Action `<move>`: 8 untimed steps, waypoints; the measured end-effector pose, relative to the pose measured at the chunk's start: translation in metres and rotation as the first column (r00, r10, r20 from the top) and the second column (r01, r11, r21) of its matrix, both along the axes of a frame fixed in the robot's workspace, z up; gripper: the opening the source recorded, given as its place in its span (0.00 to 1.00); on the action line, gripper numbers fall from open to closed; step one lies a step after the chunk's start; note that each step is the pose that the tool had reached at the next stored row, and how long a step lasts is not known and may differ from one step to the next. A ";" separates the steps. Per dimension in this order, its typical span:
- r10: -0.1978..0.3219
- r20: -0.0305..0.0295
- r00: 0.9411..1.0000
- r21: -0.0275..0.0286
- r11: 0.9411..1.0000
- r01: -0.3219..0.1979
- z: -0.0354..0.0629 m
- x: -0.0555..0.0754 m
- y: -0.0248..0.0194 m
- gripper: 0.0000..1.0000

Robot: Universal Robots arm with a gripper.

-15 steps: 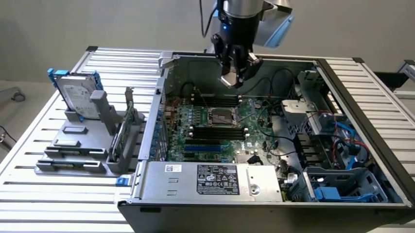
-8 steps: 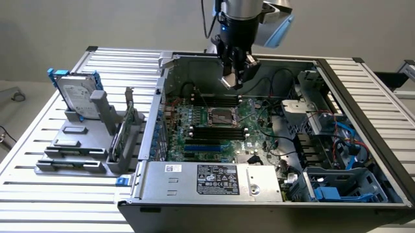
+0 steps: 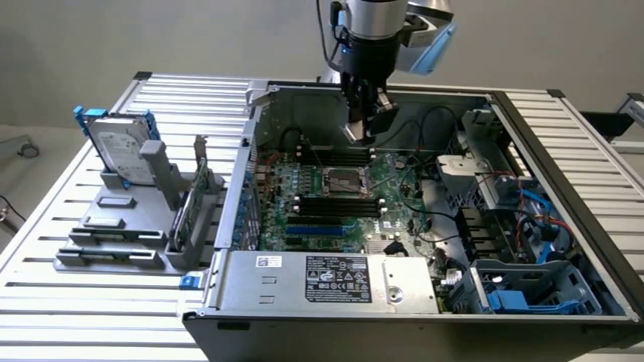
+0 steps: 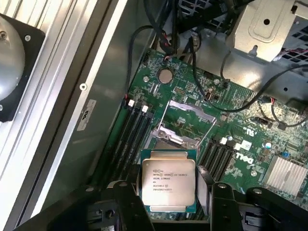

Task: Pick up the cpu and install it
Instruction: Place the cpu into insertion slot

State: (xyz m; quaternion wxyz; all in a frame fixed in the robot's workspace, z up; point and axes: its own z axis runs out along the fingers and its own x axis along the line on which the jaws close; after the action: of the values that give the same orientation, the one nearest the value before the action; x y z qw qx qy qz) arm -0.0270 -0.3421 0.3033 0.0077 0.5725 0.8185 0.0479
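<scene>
We note the end effector (image 4: 172,198) gripping the cpu (image 4: 167,178) by two opposite edges, flat, lid up, probably so it meets the contacts squarely. Beneath and just beyond it lies the open socket (image 3: 342,179), hold-down frame raised to receive it. Memory slots (image 4: 134,132) flank it.

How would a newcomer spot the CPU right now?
Find the open grey metal computer case and the green motherboard inside it. Above the board, the black gripper holds the small flat square CPU chip: silver-grey metal top with printed text, unlike the long black memory slots alongside.
</scene>
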 end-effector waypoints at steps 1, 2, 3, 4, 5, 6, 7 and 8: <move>-0.018 0.000 1.000 0.000 1.000 0.018 -0.0016 0.000 0.0000 0.55; -0.037 0.000 0.999 0.000 0.999 0.037 -0.0030 0.000 0.0000 0.55; -0.054 0.000 0.999 0.000 0.999 0.054 -0.0045 0.000 0.0000 0.55; -0.074 0.000 0.997 0.000 0.997 0.074 -0.0060 0.000 0.0000 0.55; -0.092 0.000 0.996 0.000 0.996 0.092 -0.0074 0.000 0.0000 0.55; -0.110 -0.001 0.994 0.000 0.994 0.110 -0.0085 0.000 0.0000 0.55; -0.127 -0.001 0.992 0.000 0.992 0.127 -0.0096 0.000 0.0000 0.55; -0.144 -0.002 0.990 -0.001 0.990 0.144 -0.0105 0.000 0.0000 0.55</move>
State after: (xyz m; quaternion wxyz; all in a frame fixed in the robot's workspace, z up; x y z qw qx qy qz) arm -0.0269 -0.3421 0.2928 0.0105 0.6303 0.7749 0.0465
